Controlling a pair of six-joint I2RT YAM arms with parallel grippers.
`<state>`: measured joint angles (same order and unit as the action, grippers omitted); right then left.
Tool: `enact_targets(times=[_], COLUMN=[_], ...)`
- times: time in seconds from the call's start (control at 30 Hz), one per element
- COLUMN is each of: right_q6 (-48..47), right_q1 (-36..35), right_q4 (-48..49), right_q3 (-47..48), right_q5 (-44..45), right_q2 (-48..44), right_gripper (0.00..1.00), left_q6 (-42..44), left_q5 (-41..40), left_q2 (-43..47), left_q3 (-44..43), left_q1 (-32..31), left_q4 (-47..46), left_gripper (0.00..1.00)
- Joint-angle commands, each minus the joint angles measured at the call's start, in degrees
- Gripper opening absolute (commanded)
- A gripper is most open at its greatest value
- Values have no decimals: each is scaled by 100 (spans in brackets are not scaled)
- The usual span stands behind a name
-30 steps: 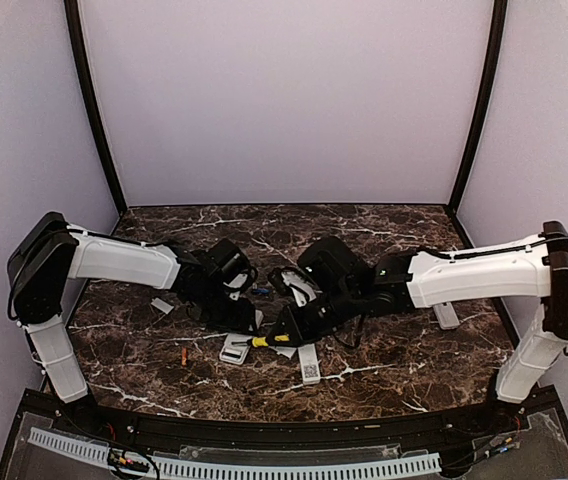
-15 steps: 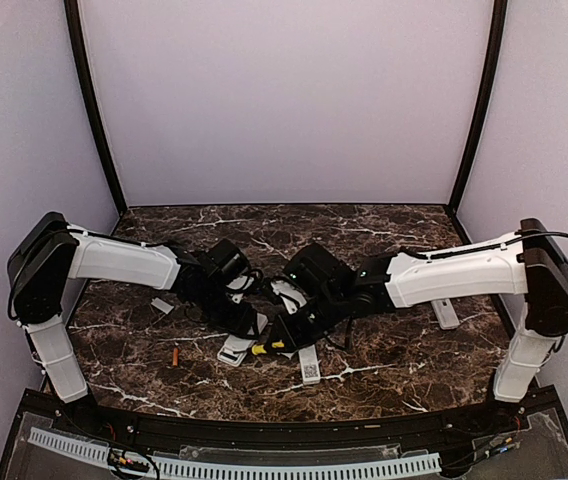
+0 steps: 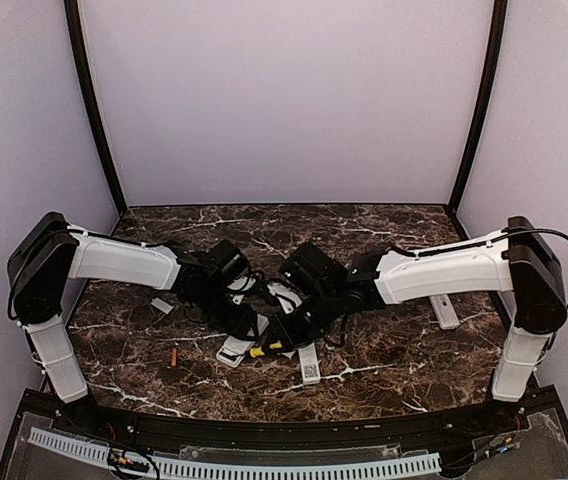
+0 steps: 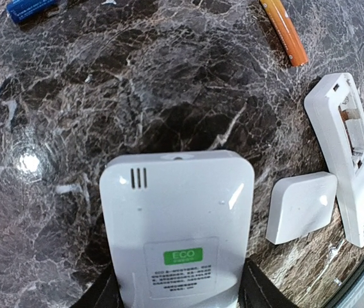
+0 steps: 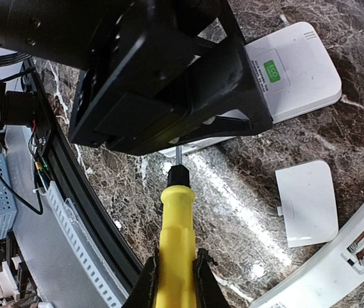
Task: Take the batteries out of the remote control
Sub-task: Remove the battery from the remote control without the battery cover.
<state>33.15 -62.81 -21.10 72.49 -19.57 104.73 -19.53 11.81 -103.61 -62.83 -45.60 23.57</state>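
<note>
- left claw: pinching a white remote by its long sides.
- right claw: pressed tight on a yellow-handled screwdriver, whose tip reaches under the left claw.
- orange battery and blue battery: loose on the worktop, beyond the held remote's far end and well apart from the left claw.

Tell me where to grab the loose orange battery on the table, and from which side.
Probably take the orange battery at mid-length, straight down from above, closing across its thin body. It lies flat on the table with bare marble along both long sides, apart from the open remote.
</note>
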Motion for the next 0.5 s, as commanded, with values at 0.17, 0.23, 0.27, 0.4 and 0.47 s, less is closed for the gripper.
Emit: enact_targets(times=[0.17,0.23,0.27,0.4,0.47], right_q6=[277,364,406,598,695], right_q1=[372,411,422,466,495], right_q4=[716,903,978,1287,1364], right_q3=[-326,-394,-415,-533,-566], right_q5=[-1418,-1655,-1762,-2082,-2159], right_q2=[166,207,226,276,314], right_gripper=[0,0,0,0,0], left_q6=[283,302,312,343,352], left_q5=[189,190,190,192,176], left_q2=[-80,-80,-80,-80,-80], left_q3=[211,219,223,226,222], left_q1=[-64,-83,-86,-106,-106], left_q4=[135,123,122,123,129], left_gripper=[28,28,28,28,28])
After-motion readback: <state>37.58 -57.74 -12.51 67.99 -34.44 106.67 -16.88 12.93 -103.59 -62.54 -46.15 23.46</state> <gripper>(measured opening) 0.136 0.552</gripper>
